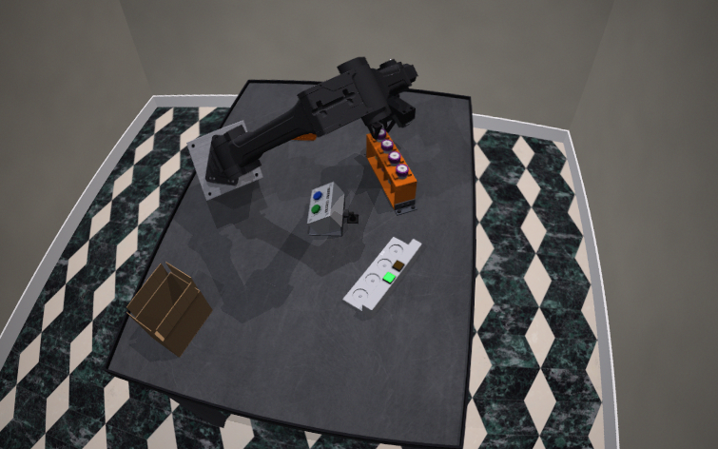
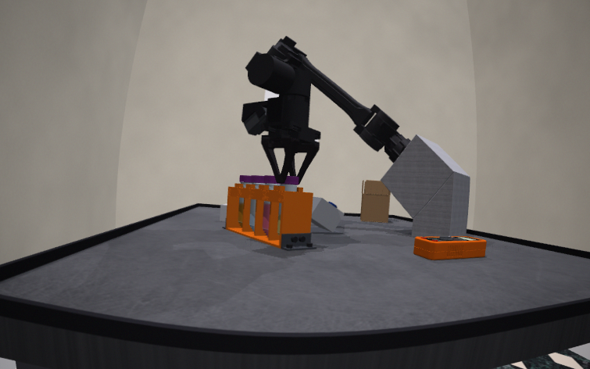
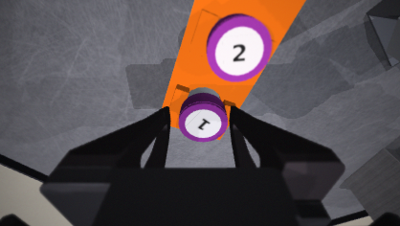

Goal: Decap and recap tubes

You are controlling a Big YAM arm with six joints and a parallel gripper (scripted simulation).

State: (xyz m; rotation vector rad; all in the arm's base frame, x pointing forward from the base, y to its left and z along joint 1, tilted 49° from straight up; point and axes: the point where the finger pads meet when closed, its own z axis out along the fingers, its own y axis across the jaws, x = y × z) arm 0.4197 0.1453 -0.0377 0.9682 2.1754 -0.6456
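The orange decapping station (image 1: 404,193) (image 2: 296,210) holds four tubes, each with a purple cap on. My gripper (image 3: 199,113) (image 2: 291,180) is open around cap 1 (image 3: 203,125), with a narrow gap on each side; its fingertips are at cap height. Cap 2 (image 3: 239,50) (image 1: 387,145), cap 3 (image 1: 394,157) and cap 4 (image 1: 402,169) sit on their tubes. The white cap tray (image 1: 417,244) has four empty nests. Its green lamp (image 1: 388,277) is lit and its amber lamp (image 1: 397,265) is dark. The blue CYCLE key (image 1: 317,195) and green READY key (image 1: 316,208) are on one housing.
An open cardboard box (image 1: 183,328) (image 2: 374,203) stands at the table's edge, far from the station. An orange instrument (image 2: 448,249) (image 1: 305,137) lies near the arm's base. A small black part (image 1: 352,218) is beside the key housing (image 1: 325,227).
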